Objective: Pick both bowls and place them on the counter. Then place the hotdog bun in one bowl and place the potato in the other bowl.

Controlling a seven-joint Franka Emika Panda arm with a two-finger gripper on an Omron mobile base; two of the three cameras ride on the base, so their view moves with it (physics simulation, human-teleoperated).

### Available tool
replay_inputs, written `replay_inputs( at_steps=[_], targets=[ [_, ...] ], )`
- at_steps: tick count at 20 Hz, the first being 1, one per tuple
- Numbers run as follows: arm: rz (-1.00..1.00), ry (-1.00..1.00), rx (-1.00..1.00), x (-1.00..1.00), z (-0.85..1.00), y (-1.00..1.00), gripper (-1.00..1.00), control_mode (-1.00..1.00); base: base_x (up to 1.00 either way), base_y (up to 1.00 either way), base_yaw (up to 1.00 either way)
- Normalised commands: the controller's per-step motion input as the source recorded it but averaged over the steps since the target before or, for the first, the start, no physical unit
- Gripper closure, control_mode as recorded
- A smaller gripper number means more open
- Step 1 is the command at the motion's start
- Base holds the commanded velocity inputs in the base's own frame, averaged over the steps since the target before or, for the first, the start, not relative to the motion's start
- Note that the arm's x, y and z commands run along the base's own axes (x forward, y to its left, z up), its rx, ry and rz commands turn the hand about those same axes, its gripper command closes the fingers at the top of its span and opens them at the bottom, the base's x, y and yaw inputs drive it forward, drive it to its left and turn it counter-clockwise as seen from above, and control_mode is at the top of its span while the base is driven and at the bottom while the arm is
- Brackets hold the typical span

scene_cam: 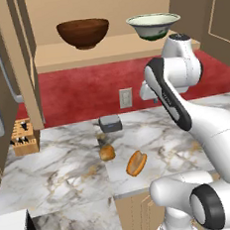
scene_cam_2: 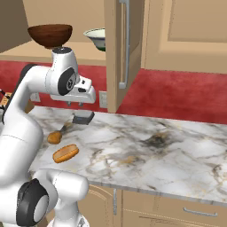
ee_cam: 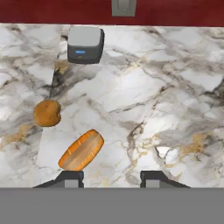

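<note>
The glossy dark brown bowl [scene_cam: 83, 33] [scene_cam_2: 50, 34] and the white bowl with a green band [scene_cam: 153, 26] [scene_cam_2: 96, 37] stand side by side on the tan shelf of the open cabinet. On the marble counter [scene_cam: 67, 164] [scene_cam_2: 155, 146] [ee_cam: 166, 78] lie the hotdog bun [scene_cam: 136, 163] [scene_cam_2: 65, 153] [ee_cam: 81, 150] and, a little behind it to the left, the potato [scene_cam: 107, 152] [scene_cam_2: 54, 137] [ee_cam: 47, 113]. My gripper [scene_cam_2: 74, 104] [ee_cam: 111, 178] hangs above the counter, pointing down, open and holding nothing. The bun lies just beyond its left fingertip in the hand view.
A small grey box [scene_cam: 110, 123] [scene_cam_2: 83, 118] [ee_cam: 85, 43] sits by the red back wall under a wall outlet [scene_cam: 126, 97]. A knife block [scene_cam: 23, 137] stands at the far left. Open cabinet doors [scene_cam: 17, 61] [scene_cam_2: 122, 48] flank the shelf.
</note>
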Motion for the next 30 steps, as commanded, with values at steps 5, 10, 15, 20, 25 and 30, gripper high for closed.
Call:
replay_inputs(
  at_steps=[5, 10, 15, 20, 25, 30],
  targets=[
    [0.0, -0.03, 0.0, -0.09, 0.0, 0.0, -1.0, -1.0, 0.0, 0.0, 0.0],
    [-0.03, -0.11, 0.13, -0.21, 0.02, 0.04, -1.0, -1.0, 0.0, 0.0, 0.0],
    [-0.14, -0.1, 0.18, -0.16, 0.17, 0.18, -1.0, -1.0, 0.0, 0.0, 0.0],
    [-0.16, -0.07, 0.15, -0.05, 0.27, 0.34, -1.0, -1.0, 0.0, 0.0, 0.0],
    [-0.21, -0.01, 0.18, 0.0, 0.29, 0.34, -1.0, -1.0, 0.0, 0.0, 0.0],
    [-0.2, -0.02, 0.16, 0.0, 0.33, 0.31, -1.0, -1.0, 0.0, 0.0, 0.0]
  ],
)
